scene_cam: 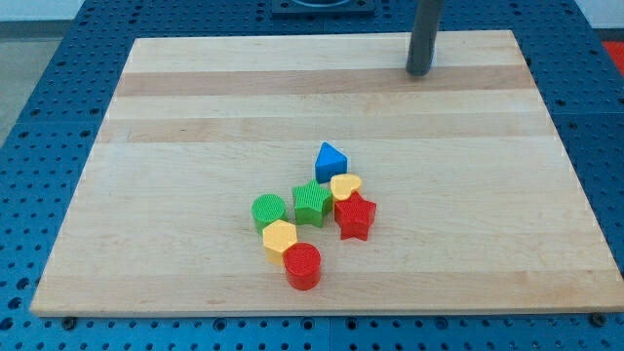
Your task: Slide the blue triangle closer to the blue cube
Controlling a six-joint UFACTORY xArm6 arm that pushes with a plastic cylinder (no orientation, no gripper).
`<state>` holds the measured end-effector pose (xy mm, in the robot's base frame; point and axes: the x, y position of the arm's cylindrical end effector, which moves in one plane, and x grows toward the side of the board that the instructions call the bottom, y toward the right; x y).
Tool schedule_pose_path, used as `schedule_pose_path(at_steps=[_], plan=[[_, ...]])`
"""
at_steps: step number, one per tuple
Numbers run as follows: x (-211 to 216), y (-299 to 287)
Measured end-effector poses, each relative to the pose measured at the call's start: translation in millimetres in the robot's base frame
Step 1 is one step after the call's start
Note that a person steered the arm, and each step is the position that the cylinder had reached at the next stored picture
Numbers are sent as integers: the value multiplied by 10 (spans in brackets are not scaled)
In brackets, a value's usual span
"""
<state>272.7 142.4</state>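
My tip [418, 71] rests on the worktop [195, 107] near the view's top right, touching nothing; there is no hand to open or close. The blue triangle [331, 159] sits well below-left of it, atop a cluster, just beside the yellow heart [346, 186] and green star [311, 203]. No blue cube shows.

The rod [424, 34] is cut off by the view's top.

My rod comes down from the view's top edge, right of centre, straight and nearly upright, dark grey along its whole visible length. My tip [418, 72] rests at the surface near its far edge, well apart from the blocks, touching none of them.
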Motion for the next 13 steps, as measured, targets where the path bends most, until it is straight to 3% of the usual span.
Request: schedule_pose_path(at_steps=[1,3,5,6,7,10,12,13], plan=[[-3,16],[475,-1354],[1424,-2308],[2081,-2366],[2105,-2368],[2115,-1274],[1903,-1259],[1899,-1550]])
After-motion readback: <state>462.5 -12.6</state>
